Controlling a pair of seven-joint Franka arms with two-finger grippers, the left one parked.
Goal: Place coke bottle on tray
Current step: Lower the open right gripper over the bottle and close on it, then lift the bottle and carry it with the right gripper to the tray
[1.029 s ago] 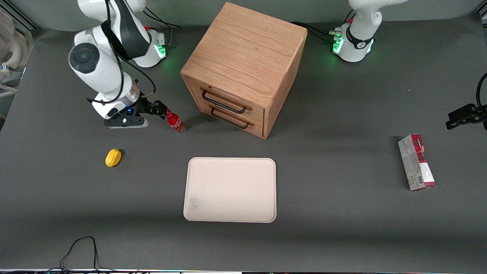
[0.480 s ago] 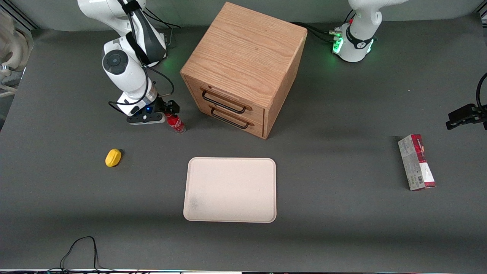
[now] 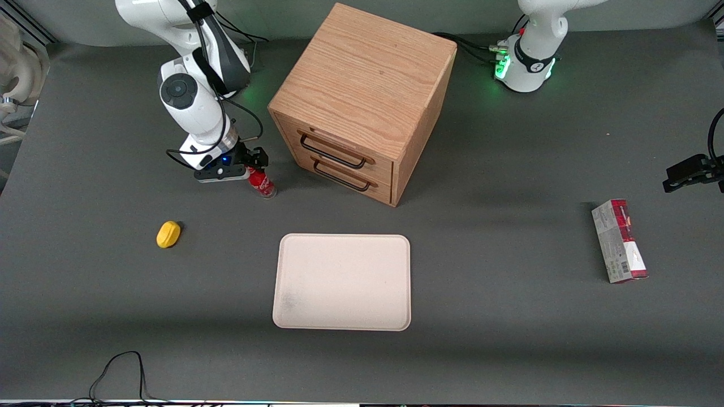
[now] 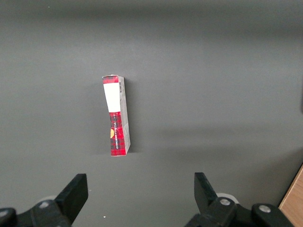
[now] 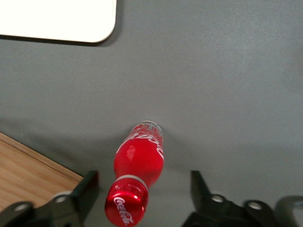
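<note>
Since the earlier frames the gripper (image 3: 255,168) has swung in over the upright coke bottle (image 3: 261,183), fingers (image 5: 87,191) spread and bracketing its cap without gripping; bottle stands beside the cabinet (image 3: 362,102), apart from the tray (image 3: 342,282); grasp, carry, placement remain.

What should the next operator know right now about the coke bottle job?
Claw: open, down around the coke bottle, fingers either side of its neck, not closed.
Coke bottle: upright on the table beside the wooden cabinet, not lifted.
Tray: bare, nearer the front camera than the cabinet.
Done: approach only.
Left: close on the bottle, lift, carry, set it on the tray.
</note>
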